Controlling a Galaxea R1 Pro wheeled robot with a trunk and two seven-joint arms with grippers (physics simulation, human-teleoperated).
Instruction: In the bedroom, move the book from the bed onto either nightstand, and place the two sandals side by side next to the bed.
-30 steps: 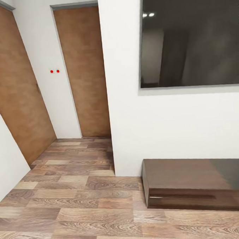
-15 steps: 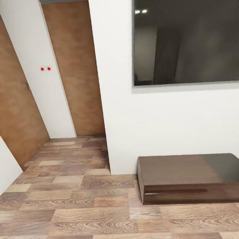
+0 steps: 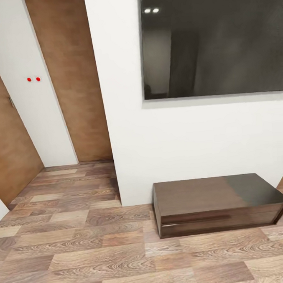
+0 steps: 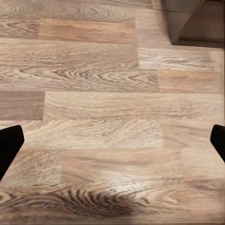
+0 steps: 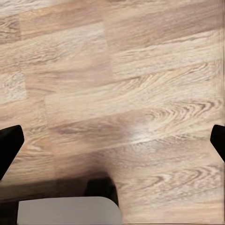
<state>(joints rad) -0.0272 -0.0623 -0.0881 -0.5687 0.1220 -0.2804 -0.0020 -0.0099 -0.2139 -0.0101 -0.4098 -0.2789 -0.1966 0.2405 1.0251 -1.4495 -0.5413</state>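
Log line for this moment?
phase: in transit | ahead: low cabinet against wall, doors | left fingers: open, empty | right fingers: open, empty

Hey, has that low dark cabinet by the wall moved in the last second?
No. The cabinet sits against the same wall under the dark panel; everything slid left together, so the camera moved.

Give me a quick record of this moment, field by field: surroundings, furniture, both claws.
floor: brown wood planks
walls: white wall, two brown doors at the left
wall panel: large dark glossy screen above the cabinet
furniture: low dark brown cabinet against the wall
left claw: open, empty, above floor
right claw: open, empty, above floor
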